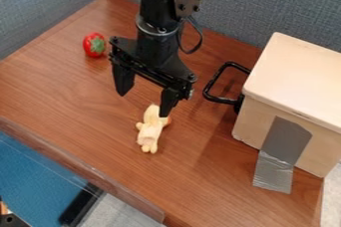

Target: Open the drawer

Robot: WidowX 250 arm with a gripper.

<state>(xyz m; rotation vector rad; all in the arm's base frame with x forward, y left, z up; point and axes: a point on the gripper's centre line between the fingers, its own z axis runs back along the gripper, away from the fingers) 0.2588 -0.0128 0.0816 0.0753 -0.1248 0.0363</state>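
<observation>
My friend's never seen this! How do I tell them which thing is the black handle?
Start with the big pale box on the right of the brown table. On its side toward the gripper, look for the handle sticking out. It's a black, open loop, while the tape on the box is grey and flat.

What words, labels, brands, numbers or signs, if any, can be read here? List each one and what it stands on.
None can be read: no legible text on the wooden box, its black handle, the grey tape or the tabletop.
Any markings on the black arm are too small to read.
</observation>
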